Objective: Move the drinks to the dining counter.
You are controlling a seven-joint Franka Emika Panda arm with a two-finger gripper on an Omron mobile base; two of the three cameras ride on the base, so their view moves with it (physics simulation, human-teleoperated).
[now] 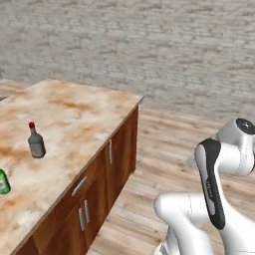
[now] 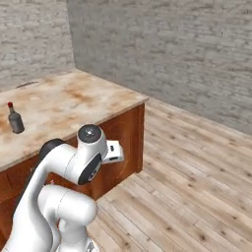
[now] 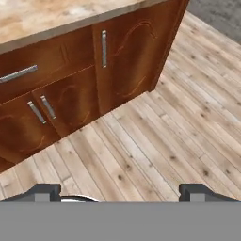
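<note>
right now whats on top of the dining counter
A dark-grey bottle with a red cap stands upright on the dining counter, and a green bottle sits at the picture's left edge, cut off. Anything farther left is out of frame.

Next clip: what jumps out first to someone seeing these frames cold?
The wide marbled dining counter over brown cabinets, with a squat dark-grey bottle with a red cap standing upright on it and a green bottle nearer the left edge of the left base view. The white arm is folded up in front of the cabinets, and its gripper is open and empty, looking down at the wooden floor.
</note>
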